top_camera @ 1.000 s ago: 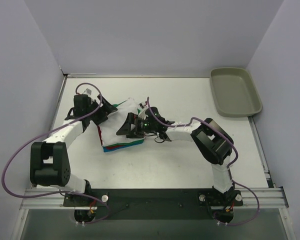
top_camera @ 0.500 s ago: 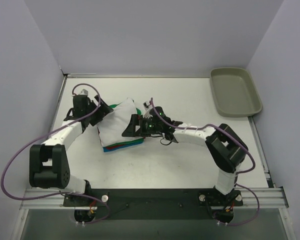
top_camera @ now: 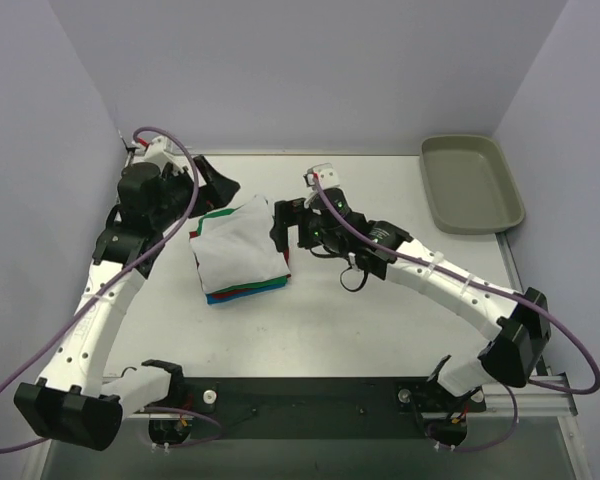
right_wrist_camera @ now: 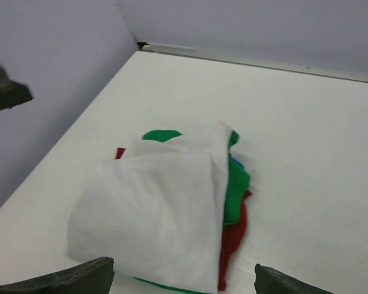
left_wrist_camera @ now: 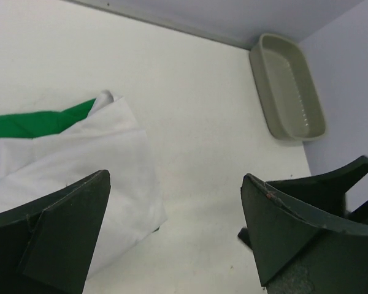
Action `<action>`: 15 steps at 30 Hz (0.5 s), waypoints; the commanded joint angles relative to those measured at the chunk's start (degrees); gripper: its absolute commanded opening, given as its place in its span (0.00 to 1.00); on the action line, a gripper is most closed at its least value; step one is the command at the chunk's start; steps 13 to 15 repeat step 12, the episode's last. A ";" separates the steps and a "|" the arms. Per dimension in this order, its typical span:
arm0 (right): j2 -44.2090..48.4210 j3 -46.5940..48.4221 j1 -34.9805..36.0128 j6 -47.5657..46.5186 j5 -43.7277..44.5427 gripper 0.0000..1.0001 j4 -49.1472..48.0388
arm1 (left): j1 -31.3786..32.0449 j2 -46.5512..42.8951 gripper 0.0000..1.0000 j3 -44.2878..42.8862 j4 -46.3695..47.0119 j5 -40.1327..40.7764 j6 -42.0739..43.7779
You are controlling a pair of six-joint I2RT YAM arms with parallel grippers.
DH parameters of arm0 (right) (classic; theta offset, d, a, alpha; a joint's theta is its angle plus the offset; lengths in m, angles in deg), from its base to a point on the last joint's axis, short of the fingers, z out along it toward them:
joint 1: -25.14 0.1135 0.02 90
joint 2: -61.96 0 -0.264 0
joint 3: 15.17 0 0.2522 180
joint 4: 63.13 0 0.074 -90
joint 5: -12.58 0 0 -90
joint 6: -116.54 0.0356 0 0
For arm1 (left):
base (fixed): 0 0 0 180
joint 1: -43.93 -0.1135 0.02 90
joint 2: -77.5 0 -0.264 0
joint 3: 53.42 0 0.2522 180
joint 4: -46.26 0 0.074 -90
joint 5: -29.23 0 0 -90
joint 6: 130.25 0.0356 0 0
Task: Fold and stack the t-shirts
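Note:
The t-shirts form one stack [top_camera: 238, 252] left of the table's middle. A folded white tee [right_wrist_camera: 153, 214] lies on top, a little rumpled. Green [right_wrist_camera: 238, 184], red [right_wrist_camera: 232, 239] and a sliver of blue [right_wrist_camera: 235, 162] edges show beneath it. My left gripper [top_camera: 218, 190] hovers open above the stack's far-left corner, holding nothing; in its wrist view the left gripper [left_wrist_camera: 175, 184] frames the white tee [left_wrist_camera: 92, 159] and a green edge [left_wrist_camera: 43, 119]. My right gripper [top_camera: 278, 228] stands open just right of the stack; in its wrist view the right gripper [right_wrist_camera: 183, 269] is empty.
A grey-beige tray [top_camera: 470, 182] sits at the far right corner, also in the left wrist view as the tray [left_wrist_camera: 288, 86]. Walls close in the table on the left, back and right. One left finger [right_wrist_camera: 6, 92] shows at the right wrist view's left edge.
Both grippers have drawn back and risen off the stack, the left toward the far left, the right toward the right. The white tee now lies free on top.

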 commanded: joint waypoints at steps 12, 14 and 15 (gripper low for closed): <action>19.02 -10.53 4.05 -4.12 27.60 1.00 9.99 | 2.12 -13.64 0.98 7.42 -16.38 11.11 10.88; 19.02 -10.53 4.05 -4.12 27.60 1.00 9.99 | 2.12 -13.64 0.98 7.42 -16.38 11.11 10.88; 19.02 -10.53 4.05 -4.12 27.60 1.00 9.99 | 2.12 -13.64 0.98 7.42 -16.38 11.11 10.88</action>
